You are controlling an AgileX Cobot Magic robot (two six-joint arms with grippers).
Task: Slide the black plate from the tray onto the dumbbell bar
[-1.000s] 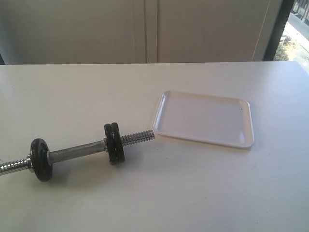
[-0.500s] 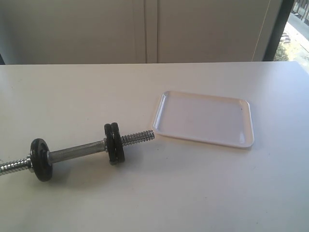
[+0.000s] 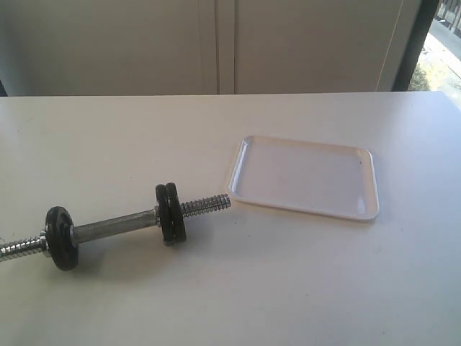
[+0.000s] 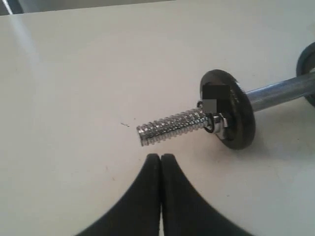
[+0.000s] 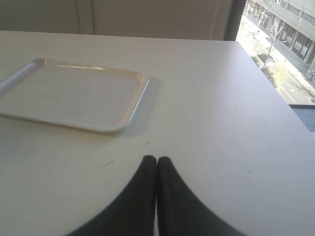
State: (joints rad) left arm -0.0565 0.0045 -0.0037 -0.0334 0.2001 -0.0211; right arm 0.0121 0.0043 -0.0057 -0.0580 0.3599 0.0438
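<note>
The dumbbell bar (image 3: 115, 227) lies on the table at the left, its threaded end (image 3: 205, 206) pointing toward the white tray (image 3: 302, 177). Two black plates (image 3: 171, 213) sit side by side on the bar and a third black plate (image 3: 60, 238) sits near its other end. Nothing lies in the tray. Neither gripper shows in the exterior view. In the left wrist view my left gripper (image 4: 161, 157) is shut and empty, just short of the bar's threaded end (image 4: 170, 127) and a black plate (image 4: 231, 109). My right gripper (image 5: 157, 160) is shut and empty, near the tray (image 5: 74, 93).
The white table top (image 3: 288, 274) spreads all round. A wall with a pale door stands behind its far edge (image 3: 216, 94). In the right wrist view the table's side edge (image 5: 275, 88) drops off beside a window onto a street.
</note>
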